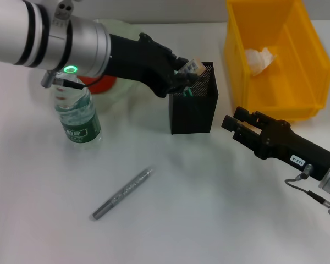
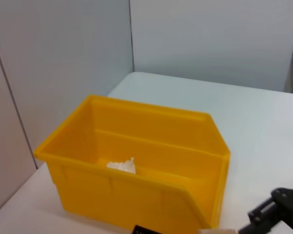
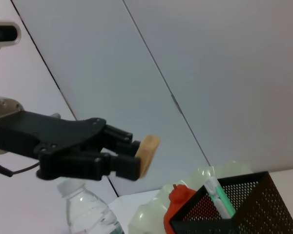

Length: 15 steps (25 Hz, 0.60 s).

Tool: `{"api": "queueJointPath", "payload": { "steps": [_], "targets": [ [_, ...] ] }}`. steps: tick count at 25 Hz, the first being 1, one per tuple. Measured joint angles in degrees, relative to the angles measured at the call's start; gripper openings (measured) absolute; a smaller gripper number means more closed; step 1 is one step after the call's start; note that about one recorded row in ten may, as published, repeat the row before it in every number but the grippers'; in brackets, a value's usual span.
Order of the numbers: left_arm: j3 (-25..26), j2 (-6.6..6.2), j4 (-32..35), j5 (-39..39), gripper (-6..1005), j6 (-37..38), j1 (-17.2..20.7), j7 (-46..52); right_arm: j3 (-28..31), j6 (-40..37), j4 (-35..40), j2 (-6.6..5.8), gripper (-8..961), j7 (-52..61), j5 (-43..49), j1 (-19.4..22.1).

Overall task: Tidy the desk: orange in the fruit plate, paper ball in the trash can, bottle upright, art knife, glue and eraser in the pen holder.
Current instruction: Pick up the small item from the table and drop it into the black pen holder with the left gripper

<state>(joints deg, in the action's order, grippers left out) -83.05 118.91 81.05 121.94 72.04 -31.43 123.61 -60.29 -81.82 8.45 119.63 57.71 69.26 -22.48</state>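
My left gripper (image 1: 188,70) is shut on the tan eraser (image 1: 193,66), which it holds just above the mouth of the black mesh pen holder (image 1: 201,113). The right wrist view shows the same grip: the eraser (image 3: 148,149) in the left gripper (image 3: 135,157), above and apart from the pen holder (image 3: 249,204). The mint-green art knife (image 3: 219,197) stands inside that cup. On the desk near the front lies the grey glue stick (image 1: 122,193). The bottle (image 1: 77,118) stands upright. The orange (image 1: 102,84) sits in the fruit plate (image 1: 124,30). The paper ball (image 1: 259,59) lies in the yellow trash can (image 1: 280,102). My right gripper (image 1: 231,125) hovers open and empty, right of the pen holder.
My left arm stretches across the back left, over the bottle and plate. The trash can (image 2: 136,195) stands at the back right near the desk's edge, with a wall panel behind it. The right gripper (image 2: 278,209) shows beside it.
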Motion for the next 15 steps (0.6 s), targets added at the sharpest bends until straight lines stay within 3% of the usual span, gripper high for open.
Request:
{"api": "queueJointPath", "payload": {
  "steps": [2, 8, 15],
  "targets": [
    [-0.46, 0.00, -0.29, -0.05, 341, -0.92, 0.01, 0.00, 0.00, -0.01, -0.23, -0.01, 508, -0.01, 0.00, 0.02],
    [-7.96, 0.16, -2.42, 0.13, 353, -9.96, 0.26, -0.04, 0.00, -1.35, -0.36, -0.07, 508, 0.29, 0.00, 0.03],
    [-11.26, 0.18, -4.97, 0.40, 368, -15.66, 0.10, -0.07, -0.57, -1.46, -0.62, -0.06, 508, 0.43, 0.03, 0.21]
  ]
}}
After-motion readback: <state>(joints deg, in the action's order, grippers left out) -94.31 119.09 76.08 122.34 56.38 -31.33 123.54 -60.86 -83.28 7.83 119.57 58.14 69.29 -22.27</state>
